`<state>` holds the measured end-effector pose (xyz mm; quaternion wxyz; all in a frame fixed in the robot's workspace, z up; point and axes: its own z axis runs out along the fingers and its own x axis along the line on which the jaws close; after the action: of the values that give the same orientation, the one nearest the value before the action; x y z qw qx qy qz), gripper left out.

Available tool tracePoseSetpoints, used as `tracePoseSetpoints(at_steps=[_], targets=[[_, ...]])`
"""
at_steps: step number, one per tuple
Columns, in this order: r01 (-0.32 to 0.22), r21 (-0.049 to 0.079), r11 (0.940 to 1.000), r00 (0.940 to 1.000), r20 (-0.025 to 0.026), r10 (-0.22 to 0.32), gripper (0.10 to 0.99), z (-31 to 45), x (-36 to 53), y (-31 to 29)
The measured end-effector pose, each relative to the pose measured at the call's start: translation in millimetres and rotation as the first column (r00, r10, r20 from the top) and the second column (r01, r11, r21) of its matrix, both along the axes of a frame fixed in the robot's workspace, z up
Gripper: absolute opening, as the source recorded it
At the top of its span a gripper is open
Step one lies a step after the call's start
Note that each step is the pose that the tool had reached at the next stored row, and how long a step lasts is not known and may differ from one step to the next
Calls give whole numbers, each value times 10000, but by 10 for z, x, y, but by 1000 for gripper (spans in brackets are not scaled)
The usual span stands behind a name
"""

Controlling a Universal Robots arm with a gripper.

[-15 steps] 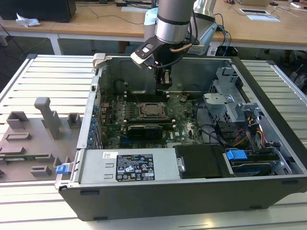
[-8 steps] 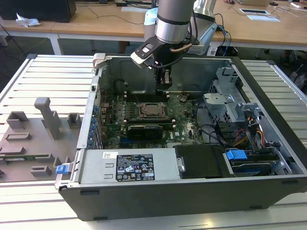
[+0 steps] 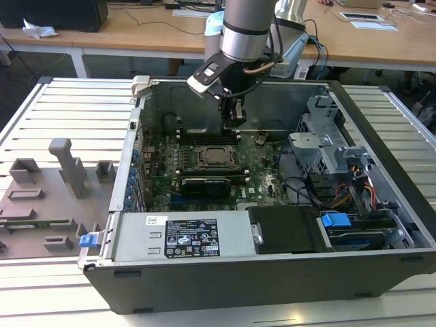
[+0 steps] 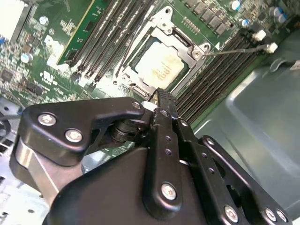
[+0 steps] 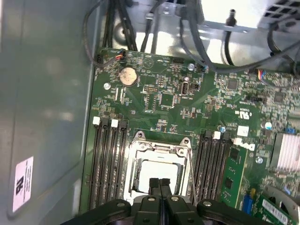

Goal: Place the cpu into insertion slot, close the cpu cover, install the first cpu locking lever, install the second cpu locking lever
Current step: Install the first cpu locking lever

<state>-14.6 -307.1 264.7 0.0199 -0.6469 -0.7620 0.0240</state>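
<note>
In the exterior view we see bright, even light from overhead on the table (image 3: 68, 102), while the inside of the case (image 3: 177, 102) lies dimmer, with shade under the arm (image 3: 245, 27). In both wrist views the cpu (image 4: 159, 65) glares pale, almost washed out in the first wrist view. There the case wall shows a hazy sheen. The gripper (image 4: 161, 96), close to the lens, looks soft, perhaps out of focus.
</note>
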Motion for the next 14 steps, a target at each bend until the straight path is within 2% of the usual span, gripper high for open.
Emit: tracePoseSetpoints(at_steps=[2, 5, 7, 10, 12, 14], targets=[[-735, 0, 9973, 9973, 0, 735, 106, 0, 0, 0], [-1750, 0, 9846, 9846, 0, 1750, 106, 0, 0, 0], [-2007, 1, 9797, 9797, 0, 2007, 106, 0, 0, 0], [-2535, 1, 9673, 9673, 0, 2535, 106, 0, 0, 0], [-2965, 1, 9550, 9550, 0, 2965, 106, 0, 0, 0], [-3192, 1, 9477, 9477, 0, 3192, 106, 0, 0, 0]])
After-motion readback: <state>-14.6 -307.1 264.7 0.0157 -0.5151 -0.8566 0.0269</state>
